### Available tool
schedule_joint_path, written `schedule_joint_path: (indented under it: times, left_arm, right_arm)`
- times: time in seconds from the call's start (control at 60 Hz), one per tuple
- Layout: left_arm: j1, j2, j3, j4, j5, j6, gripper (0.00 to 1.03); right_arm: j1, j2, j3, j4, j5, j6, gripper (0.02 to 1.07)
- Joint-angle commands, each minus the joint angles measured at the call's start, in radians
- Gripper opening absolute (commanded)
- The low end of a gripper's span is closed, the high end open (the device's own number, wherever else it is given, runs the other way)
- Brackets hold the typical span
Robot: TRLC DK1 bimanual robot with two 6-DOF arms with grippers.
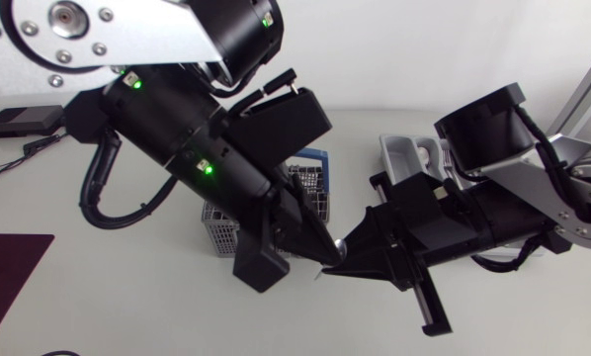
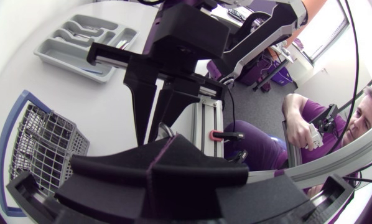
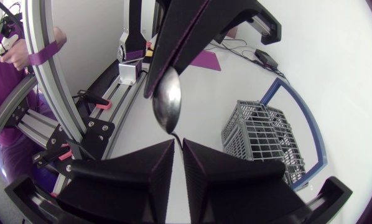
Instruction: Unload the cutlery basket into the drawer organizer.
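The spoon (image 3: pixel 167 99) hung from my left jaws, clamped shut on its bowl, just ahead of my right jaws. Its handle tip reached the right jaws' mouth; I could not tell whether they gripped it. The cutlery basket (image 3: pixel 267 140) stood on the table (image 1: pixel 127 297) beside both jaws, the drawer organizer (image 2: pixel 86 40) beyond the right jaws.

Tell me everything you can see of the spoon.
The spoon is shiny bare metal: an oval bowl narrowing to a thin neck; the rest of the handle is hidden but for its end. It hangs in the air above the table, bowl away from the right hand, its neck running into the narrow gap between that hand's fingers. The bowl lies against the closed tip of the left hand.
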Motion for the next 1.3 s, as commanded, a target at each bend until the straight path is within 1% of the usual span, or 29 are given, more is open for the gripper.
schedule_joint_path:
  times: [0.0, 0.067, 0.183, 0.217, 0.25, 0.267, 0.317, 0.367, 0.467, 0.5, 0.567, 0.583, 0.65, 0.683, 0.717, 0.733, 0.75, 0.8, 0.817, 0.833, 0.85, 0.867, 0.917, 0.95, 1.0, 1.067, 1.117, 1.15, 1.283]
  left_arm:
    - [-0.007, 0.018, 0.040, -0.003, 0.011, -0.010, 0.16]
    - [-0.007, 0.020, 0.040, -0.003, 0.013, -0.012, 0.16]
    - [0.000, 0.037, 0.058, -0.003, 0.011, -0.015, 0.17]
    - [0.008, 0.047, 0.069, -0.003, 0.011, -0.024, 0.26]
    - [0.019, 0.057, 0.076, 0.002, 0.011, -0.041, 0.48]
    - [0.022, 0.058, 0.080, 0.002, 0.011, -0.044, 0.52]
    - [0.036, 0.063, 0.089, 0.006, 0.011, -0.049, 0.75]
    - [0.051, 0.064, 0.098, 0.020, 0.011, -0.059, 0.86]
    - [0.093, 0.072, 0.109, 0.082, 0.010, -0.127, 0.94]
    - [0.109, 0.075, 0.110, 0.115, -0.006, -0.165, 0.96]
    - [0.129, 0.083, 0.110, 0.143, -0.030, -0.193, 0.97]
    - [0.140, 0.087, 0.109, 0.167, -0.056, -0.222, 0.97]
    - [0.155, 0.097, 0.106, 0.184, -0.084, -0.250, 0.97]
    - [0.162, 0.106, 0.099, 0.213, -0.144, -0.287, 0.97]
    - [0.166, 0.109, 0.096, 0.216, -0.177, -0.293, 0.97]
    - [0.172, 0.112, 0.093, 0.229, -0.197, -0.311, 0.97]
    - [0.177, 0.121, 0.093, 0.250, -0.248, -0.346, 0.97]
    - [0.185, 0.127, 0.093, 0.250, -0.286, -0.354, 0.97]
    - [0.191, 0.121, 0.078, 0.258, -0.306, -0.357, 0.97]
    - [0.192, 0.123, 0.075, 0.266, -0.325, -0.362, 0.97]
    - [0.192, 0.124, 0.075, 0.267, -0.371, -0.374, 0.97]
    - [0.194, 0.123, 0.075, 0.266, -0.386, -0.375, 0.97]
    - [0.200, 0.113, 0.061, 0.266, -0.398, -0.383, 0.97]
    - [0.201, 0.110, 0.058, 0.266, -0.437, -0.395, 0.97]
    - [0.208, 0.103, 0.046, 0.264, -0.454, -0.408, 0.97]
    - [0.212, 0.100, 0.041, 0.258, -0.495, -0.428, 0.97]
    - [0.220, 0.090, 0.030, 0.258, -0.506, -0.443, 0.97]
    - [0.224, 0.086, 0.027, 0.256, -0.518, -0.451, 0.97]
    - [0.249, 0.038, -0.019, 0.253, -0.543, -0.464, 0.97]
  right_arm:
    - [-0.007, 0.013, 0.015, -0.023, -0.014, -0.020, 0.19]
    - [-0.007, 0.011, 0.018, -0.036, -0.014, -0.033, 0.10]
    - [-0.007, 0.016, 0.021, -0.058, -0.015, -0.049, 0.08]
    - [-0.007, 0.016, 0.020, -0.065, -0.015, -0.058, 0.08]
    - [-0.012, 0.019, 0.021, -0.081, -0.018, -0.069, 0.08]
    - [-0.014, 0.019, 0.021, -0.082, -0.018, -0.070, 0.08]
    - [-0.023, 0.019, 0.020, -0.085, -0.020, -0.073, 0.08]
    - [-0.033, 0.020, 0.018, -0.090, -0.022, -0.078, 0.08]
    - [-0.069, 0.031, 0.014, -0.105, -0.020, -0.099, 0.08]
    - [-0.087, 0.034, 0.012, -0.112, -0.020, -0.110, 0.08]
    - [-0.122, 0.040, 0.012, -0.127, -0.009, -0.125, 0.08]
    - [-0.130, 0.042, 0.012, -0.125, -0.008, -0.127, 0.08]
    - [-0.176, 0.042, 0.015, -0.127, 0.011, -0.127, 0.08]
    - [-0.201, 0.040, 0.015, -0.127, 0.037, -0.127, 0.08]
    - [-0.222, 0.037, 0.015, -0.125, 0.052, -0.127, 0.08]
    - [-0.241, 0.031, 0.012, -0.119, 0.075, -0.125, 0.08]
    - [-0.256, 0.025, 0.007, -0.113, 0.100, -0.124, 0.08]
    - [-0.279, 0.011, -0.006, -0.096, 0.141, -0.122, 0.08]
    - [-0.290, 0.002, -0.025, -0.069, 0.190, -0.115, 0.08]
    - [-0.293, -0.003, -0.029, -0.059, 0.204, -0.112, 0.08]
    - [-0.296, -0.012, -0.051, -0.035, 0.247, -0.110, 0.08]
    - [-0.299, -0.016, -0.060, -0.024, 0.267, -0.110, 0.08]
    - [-0.308, -0.026, -0.095, 0.022, 0.344, -0.107, 0.08]
    - [-0.311, -0.033, -0.115, 0.046, 0.379, -0.106, 0.08]
    - [-0.317, -0.036, -0.144, 0.093, 0.443, -0.106, 0.08]
    - [-0.337, -0.039, -0.166, 0.117, 0.486, -0.110, 0.08]
    - [-0.349, -0.041, -0.190, 0.160, 0.540, -0.113, 0.08]
    - [-0.359, -0.047, -0.204, 0.180, 0.555, -0.115, 0.08]
    - [-0.419, -0.047, -0.223, 0.214, 0.633, -0.133, 0.08]
